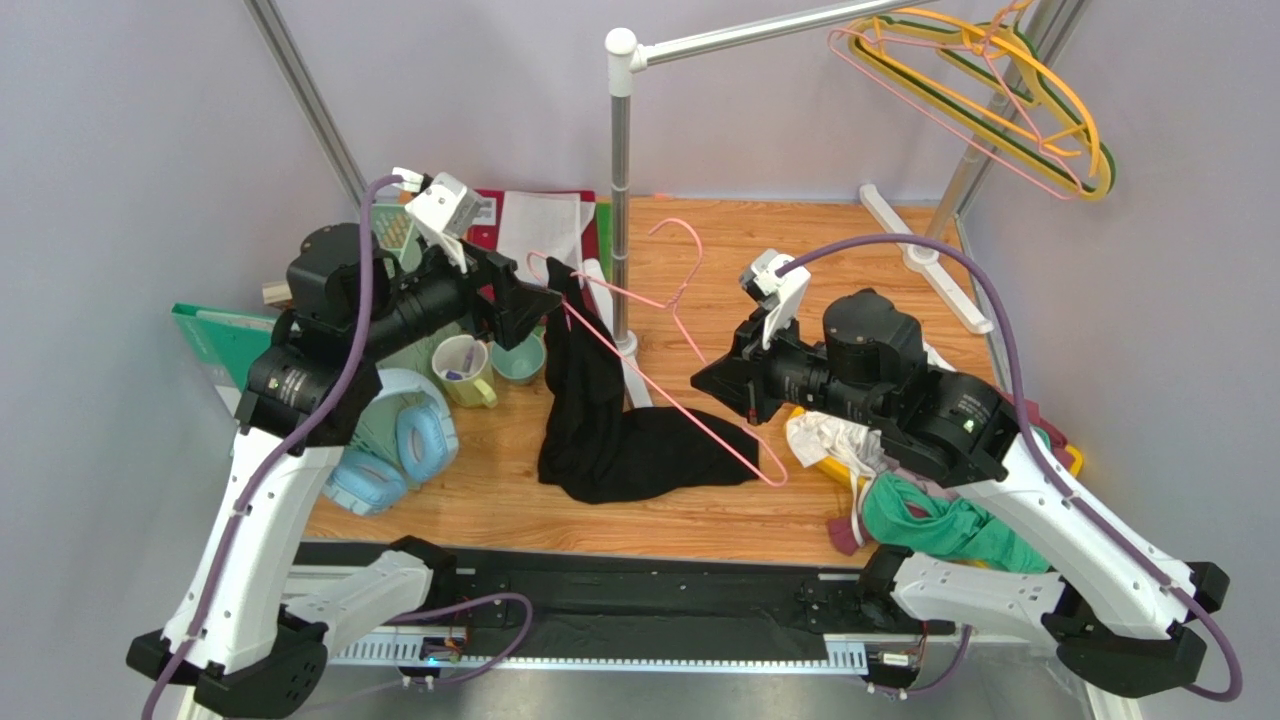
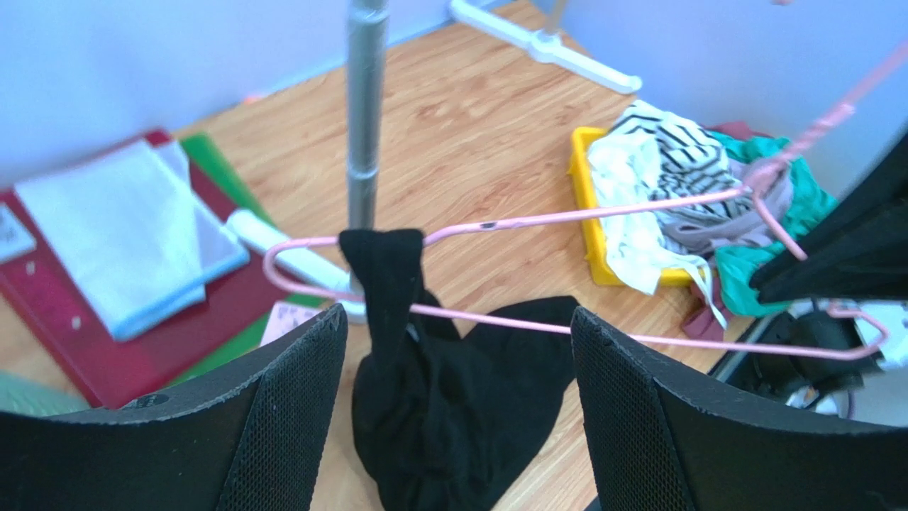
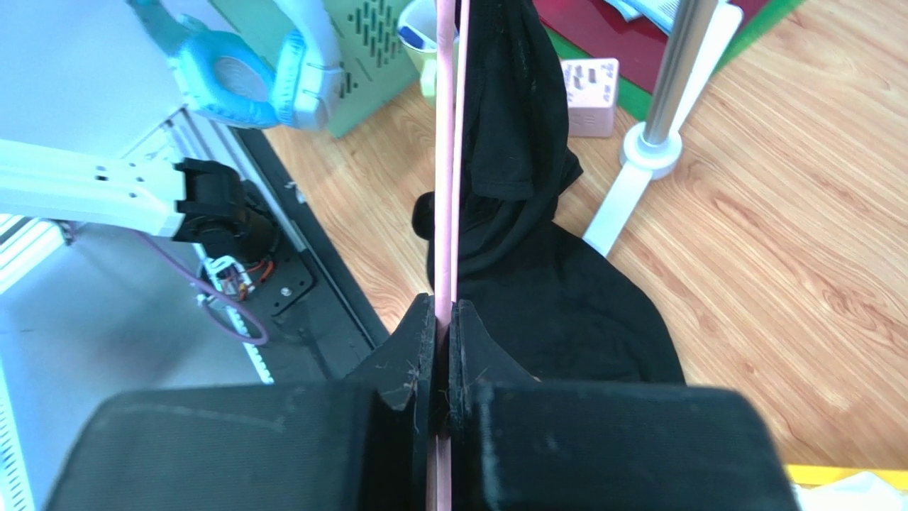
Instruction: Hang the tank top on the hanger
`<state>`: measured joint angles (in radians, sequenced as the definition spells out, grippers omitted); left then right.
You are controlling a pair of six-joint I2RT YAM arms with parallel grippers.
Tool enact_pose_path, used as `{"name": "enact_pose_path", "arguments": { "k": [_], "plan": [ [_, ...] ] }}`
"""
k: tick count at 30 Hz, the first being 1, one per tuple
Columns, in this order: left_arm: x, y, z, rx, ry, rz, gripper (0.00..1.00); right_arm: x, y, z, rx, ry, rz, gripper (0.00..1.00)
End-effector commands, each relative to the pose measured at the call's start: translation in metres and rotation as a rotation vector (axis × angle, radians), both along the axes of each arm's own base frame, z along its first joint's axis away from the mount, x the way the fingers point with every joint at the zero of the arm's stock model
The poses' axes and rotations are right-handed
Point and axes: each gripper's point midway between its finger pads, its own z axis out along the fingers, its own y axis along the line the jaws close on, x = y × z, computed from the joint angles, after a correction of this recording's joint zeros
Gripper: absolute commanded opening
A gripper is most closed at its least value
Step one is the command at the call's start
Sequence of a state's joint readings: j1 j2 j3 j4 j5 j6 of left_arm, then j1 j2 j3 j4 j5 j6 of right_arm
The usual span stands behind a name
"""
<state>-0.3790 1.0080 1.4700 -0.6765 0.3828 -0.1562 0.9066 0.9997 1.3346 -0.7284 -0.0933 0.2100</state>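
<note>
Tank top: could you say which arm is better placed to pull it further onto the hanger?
Probably left: the left gripper is open beside the tank top; the right gripper clamps the hanger.

Grey walls [image 1: 150,120]; wooden tabletop [image 1: 819,225]; metal rack pole [image 1: 619,180].

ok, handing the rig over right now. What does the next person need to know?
The right gripper is shut on the hanger, holding it tilted.
The left gripper is open and empty, facing the tank top.
Done: one bunched part of the tank top hangs over one hanger end, and the rest slumps onto the table.
Left: it looks like the other shoulder needs to go on.
</note>
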Motion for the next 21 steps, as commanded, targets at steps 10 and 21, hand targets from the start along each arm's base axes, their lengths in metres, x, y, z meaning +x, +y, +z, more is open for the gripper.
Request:
{"name": "enact_pose_path", "arguments": {
  "k": [10,21],
  "plan": [
    [-0.017,-0.043,0.025,0.056,-0.157,-0.406,0.82,-0.033,0.005,0.046,0.091,0.001,0.163,0.0],
    [-0.042,-0.056,-0.001,0.018,-0.015,-0.576,0.8,-0.037,0.012,0.048,0.084,0.019,0.216,0.0]
  ]
}}
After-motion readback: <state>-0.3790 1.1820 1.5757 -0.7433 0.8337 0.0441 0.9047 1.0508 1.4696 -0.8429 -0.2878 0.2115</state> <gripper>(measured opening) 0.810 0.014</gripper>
